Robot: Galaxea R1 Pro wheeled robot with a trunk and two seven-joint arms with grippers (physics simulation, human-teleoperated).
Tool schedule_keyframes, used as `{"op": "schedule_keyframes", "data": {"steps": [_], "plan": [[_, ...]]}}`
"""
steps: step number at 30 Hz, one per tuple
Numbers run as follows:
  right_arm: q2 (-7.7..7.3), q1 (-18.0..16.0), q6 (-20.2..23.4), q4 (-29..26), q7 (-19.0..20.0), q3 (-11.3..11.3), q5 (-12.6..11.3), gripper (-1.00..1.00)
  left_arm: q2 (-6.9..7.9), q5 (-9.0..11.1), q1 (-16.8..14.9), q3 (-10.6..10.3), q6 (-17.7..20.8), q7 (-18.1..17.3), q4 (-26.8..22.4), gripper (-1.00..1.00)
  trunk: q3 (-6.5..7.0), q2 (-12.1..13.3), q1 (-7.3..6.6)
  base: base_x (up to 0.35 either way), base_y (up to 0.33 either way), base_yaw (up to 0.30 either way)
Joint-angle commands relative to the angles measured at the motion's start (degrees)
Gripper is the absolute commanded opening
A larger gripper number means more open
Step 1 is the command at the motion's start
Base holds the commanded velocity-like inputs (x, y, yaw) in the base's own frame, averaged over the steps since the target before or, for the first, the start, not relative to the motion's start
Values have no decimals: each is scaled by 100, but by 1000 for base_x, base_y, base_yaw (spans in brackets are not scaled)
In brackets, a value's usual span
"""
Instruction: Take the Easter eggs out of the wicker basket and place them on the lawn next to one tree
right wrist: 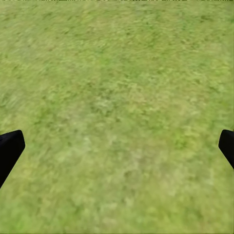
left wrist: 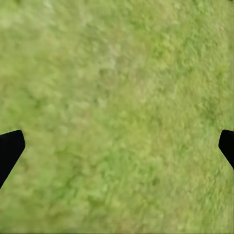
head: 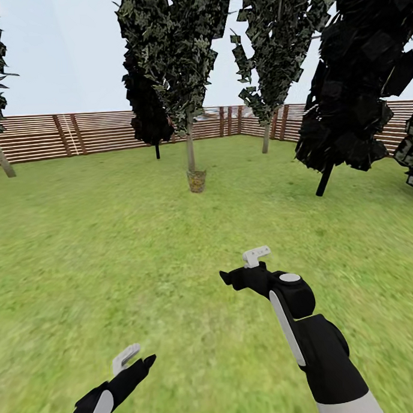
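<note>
1. Left pincer (head: 134,361) nearest, low over the lawn (head: 82,248); fingers spread wide, holding nothing.
2. Wicker basket (head: 197,180) far ahead, touching a pale tree (head: 190,144) trunk; eggs too small to tell.
3. Right pincer (head: 240,270) wide open, empty. Drive straight up; stop within reach.

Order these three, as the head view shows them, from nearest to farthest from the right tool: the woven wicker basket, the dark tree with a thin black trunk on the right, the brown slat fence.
From the right tool:
1. Small tan woven wicker basket, ahead on the grass, at a pale tree trunk's foot.
2. Dark tree with a thin black trunk, ahead to the right; too close to the basket to rank firmly.
3. Brown horizontal-slat wooden fence, along the back, clearly farthest.
</note>
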Motion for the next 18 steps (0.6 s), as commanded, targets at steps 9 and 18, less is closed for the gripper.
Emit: {"op": "schedule_keyframes", "data": {"steps": [9, 18], "plan": [[2, -6, 27, -6, 29, -2, 32, 100, -2, 36, -6, 20, 42, -16, -6, 100, -12, -12, 7, 334, 0, 0], [2, -6, 26, -6, 29, -2, 32, 100, -2, 36, -4, 17, 42, -16, -6, 100, -12, -12, 7, 334, 0, 0]]}}
